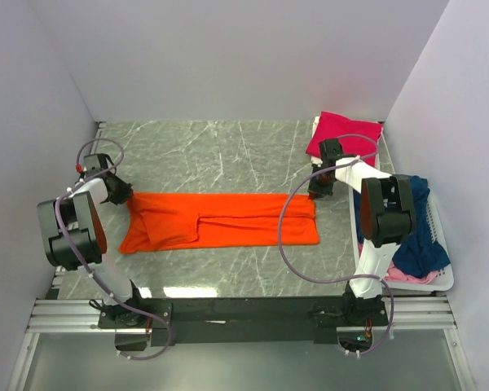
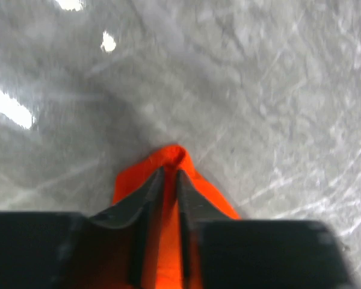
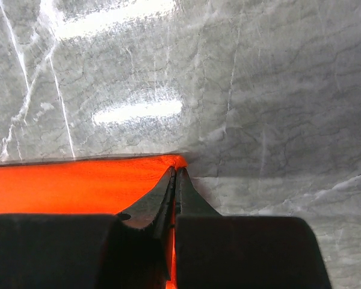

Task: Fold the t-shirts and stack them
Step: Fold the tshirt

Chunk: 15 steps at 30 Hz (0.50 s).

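Fold step under way: orange tee (image 1: 220,220) laid in a long band left of white basket (image 1: 444,281), end corners nipped by left gripper (image 1: 124,195) and right gripper (image 1: 314,192), both pressed onto cloth. Next, prob.: letting go of both corners, tee left flat.

Both arms reach forward, elbows up, wrists pitched down. Left gripper (image 2: 169,171) sits low at the left end of the orange tee (image 1: 228,220), jaws a slit apart with cloth pinched between. Right gripper (image 3: 176,171) is clamped tight on the far right corner.
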Each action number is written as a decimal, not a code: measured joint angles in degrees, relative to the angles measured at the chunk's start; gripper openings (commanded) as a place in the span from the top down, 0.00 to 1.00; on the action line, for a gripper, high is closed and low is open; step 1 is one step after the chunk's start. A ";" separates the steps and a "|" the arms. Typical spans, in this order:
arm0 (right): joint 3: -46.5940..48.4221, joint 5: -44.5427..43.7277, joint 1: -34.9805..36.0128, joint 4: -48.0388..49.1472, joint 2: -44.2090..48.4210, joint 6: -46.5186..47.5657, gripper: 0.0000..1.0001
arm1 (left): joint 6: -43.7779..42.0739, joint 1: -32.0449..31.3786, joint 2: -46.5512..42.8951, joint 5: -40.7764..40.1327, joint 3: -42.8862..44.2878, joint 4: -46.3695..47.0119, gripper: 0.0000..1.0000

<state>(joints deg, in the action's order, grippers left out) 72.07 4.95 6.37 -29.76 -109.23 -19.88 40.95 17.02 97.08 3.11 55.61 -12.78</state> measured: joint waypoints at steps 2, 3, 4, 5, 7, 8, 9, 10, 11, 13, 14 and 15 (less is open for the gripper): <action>0.00 0.07 -0.02 -0.04 0.00 -0.11 0.90 | -0.55 0.04 1.53 -0.48 1.60 0.00 0.67; 0.00 0.07 -0.02 -0.04 0.00 -0.20 0.86 | -0.87 0.04 1.99 -0.76 2.29 -0.15 0.62; 0.00 0.04 -0.02 -0.09 0.00 -0.22 0.73 | -1.03 0.07 2.14 -1.22 2.86 -0.46 0.61; 0.02 0.02 -0.02 -0.24 0.00 -0.37 0.68 | -1.22 0.09 2.16 -2.01 3.58 -1.07 0.58; 0.15 -0.46 -0.02 -0.83 0.02 -0.22 0.59 | -1.38 0.11 2.16 -3.52 5.55 -2.62 0.53; 0.39 -0.92 -0.04 -1.31 0.04 -0.13 0.58 | -1.42 0.11 2.14 -4.42 6.69 -3.41 0.51; 0.61 -1.36 -0.04 -1.73 0.13 0.02 0.56 | -1.46 0.11 1.97 -5.42 8.07 -4.48 0.48; 0.92 -1.86 -0.04 -2.25 0.31 0.15 0.55 | -1.49 0.11 1.64 -6.08 8.61 -5.01 0.47; 1.31 -2.45 -0.04 -2.89 0.57 0.26 0.55 | -1.44 0.11 0.94 -6.88 9.25 -5.90 0.46; 2.34 -3.48 -0.04 -4.04 1.53 0.46 0.55 | -1.33 0.09 -1.70 -8.09 9.75 -7.82 0.44; 3.04 -3.89 -0.02 -4.63 2.27 0.57 0.55 | -1.27 0.00 -3.41 -8.52 9.77 -8.74 0.44; 3.65 -4.09 0.00 -4.90 3.08 0.76 0.55 | -1.09 -0.26 -5.07 -8.87 9.75 -9.60 0.44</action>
<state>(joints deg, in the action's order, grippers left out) 75.72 0.86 6.37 -34.65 -106.15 -19.11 39.86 16.75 92.01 -5.76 65.36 -22.37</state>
